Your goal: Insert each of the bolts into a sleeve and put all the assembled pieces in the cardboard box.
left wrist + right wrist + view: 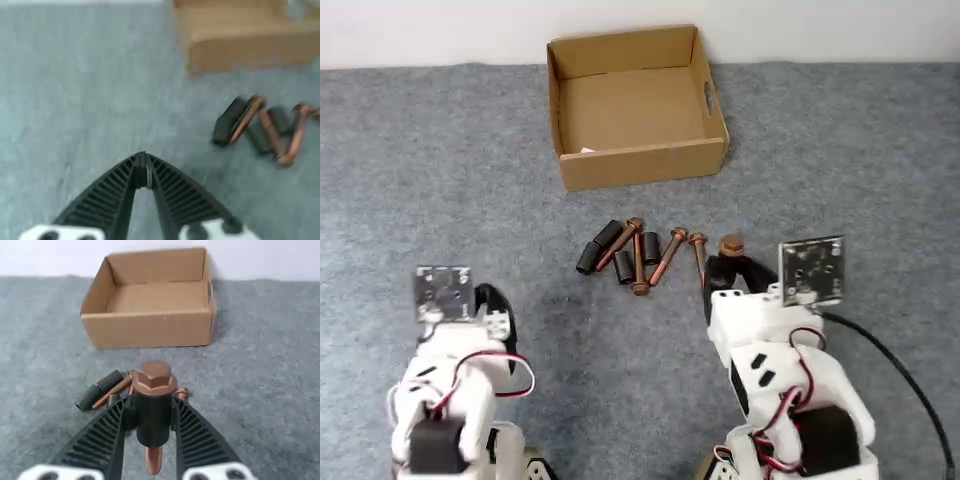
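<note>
Cardboard box (pixel 640 165): open-topped, at the far middle of the table, with a handle slot in its right wall. In the right wrist view (pixel 150 330) its near wall faces the camera, beyond the pile.
Felt surface (pixel 840 150): grey, covering the table under everything.
Right gripper (pixel 151 407): clamped on the black sleeve of the assembled piece, one ribbed finger on each side. In the high view (pixel 732 268) it sits just right of the pile, on the near side of the box.
Assembled piece (pixel 152 425): a copper-coloured bolt seated in a black sleeve and held roughly upright. The hex head stands above the fingers and the threaded tip pokes out below the sleeve. From above, the head shows at the gripper's far end (pixel 731 244).
Loose bolts (pixel 638 258): copper-coloured, fanned out on the felt between the box and the arms, some crossing each other.
Loose sleeves (pixel 588 257): short black tubes lying among the bolts, mostly on the left of the pile and touching them.
Left gripper (pixel 142 170): fingers together, tips meeting, nothing between them. It sits near left (pixel 498 305), well apart from the pile.
</note>
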